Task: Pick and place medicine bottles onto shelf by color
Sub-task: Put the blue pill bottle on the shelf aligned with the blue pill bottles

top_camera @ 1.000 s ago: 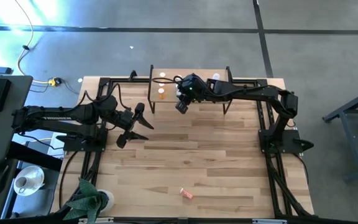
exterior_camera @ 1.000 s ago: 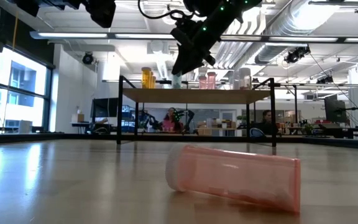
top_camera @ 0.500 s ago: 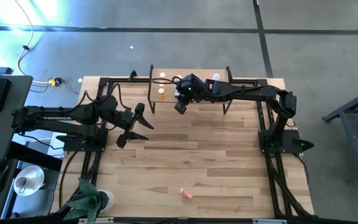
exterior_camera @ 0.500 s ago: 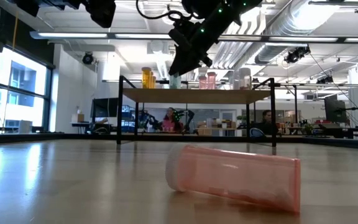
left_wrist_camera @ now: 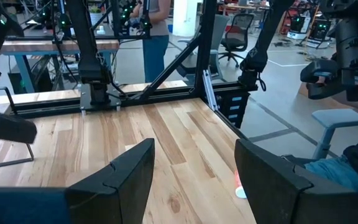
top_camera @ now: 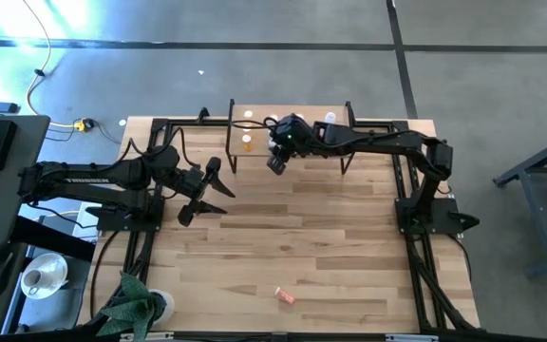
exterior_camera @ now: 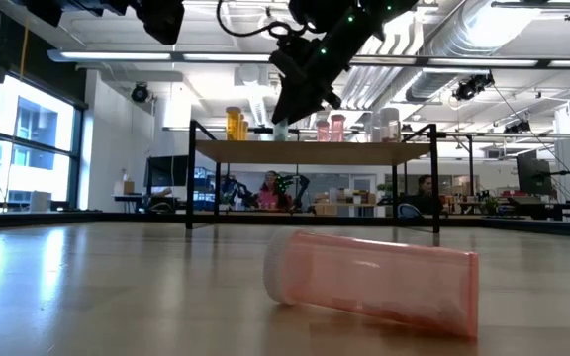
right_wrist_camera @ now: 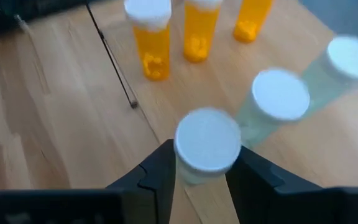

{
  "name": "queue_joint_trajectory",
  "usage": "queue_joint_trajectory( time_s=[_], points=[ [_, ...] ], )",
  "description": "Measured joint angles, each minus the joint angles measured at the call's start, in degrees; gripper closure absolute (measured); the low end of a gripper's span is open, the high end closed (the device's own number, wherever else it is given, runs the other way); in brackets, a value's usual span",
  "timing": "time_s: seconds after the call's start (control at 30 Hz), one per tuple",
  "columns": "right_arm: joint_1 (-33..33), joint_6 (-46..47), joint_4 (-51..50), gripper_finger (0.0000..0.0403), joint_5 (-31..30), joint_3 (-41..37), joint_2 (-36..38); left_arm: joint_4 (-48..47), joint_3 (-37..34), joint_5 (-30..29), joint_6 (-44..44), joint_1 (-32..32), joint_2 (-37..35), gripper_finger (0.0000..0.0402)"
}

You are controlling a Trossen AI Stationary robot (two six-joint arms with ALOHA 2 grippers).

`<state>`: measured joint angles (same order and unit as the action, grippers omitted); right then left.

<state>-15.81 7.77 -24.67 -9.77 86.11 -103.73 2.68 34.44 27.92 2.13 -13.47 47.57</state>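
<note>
Your right gripper (right_wrist_camera: pixel 199 163) is over the shelf (top_camera: pixel 254 119), at its front edge left of centre, with a pale green bottle (right_wrist_camera: pixel 207 146) between its fingers. The bottle looks upright and low over the shelf top, so my read is you're at the release. Whether the fingers clamp it or have just let go, I can't tell from the wrist view: they sit right beside it on both sides.

The placement makes sense by colour. Two more pale green bottles (right_wrist_camera: pixel 278 102) stand just beside it, and the three orange bottles (right_wrist_camera: pixel 149 37) are grouped farther along the shelf, apart from the greens.

Your left gripper (left_wrist_camera: pixel 191 177) waits well off the shelf, over the tabletop near the left edge, jaws apart and holding nothing.

One pink bottle (exterior_camera: pixel 372 279) lies on its side on the tabletop, far from the shelf, near the front edge. That looks like the next pick.

Hard to read: the right arm covers the shelf's middle from above, and the bottle bases aren't visible, so contact is unconfirmed.
</note>
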Motion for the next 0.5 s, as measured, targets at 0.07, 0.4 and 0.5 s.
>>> queue_joint_trajectory(
  time_s=[0.07, 0.4, 0.5],
  points=[
    [0.0, -0.55, -0.36, 0.0276, 0.01, -0.13, -0.15, 0.0, 0.0, -0.02, 0.0, 0.0, 0.0, 0.019],
    [0.0, -0.7, 0.59, 0.0248, -1.4, -0.13, -0.1, 0.07, 0.0, -0.02, 0.01, 0.0, 0.0, 0.019],
    [0.0, -0.71, 1.17, 0.0237, -1.48, -0.13, -0.1, 0.05, 0.01, -0.02, 0.0, 0.0, 0.0, 0.019]
  ],
)
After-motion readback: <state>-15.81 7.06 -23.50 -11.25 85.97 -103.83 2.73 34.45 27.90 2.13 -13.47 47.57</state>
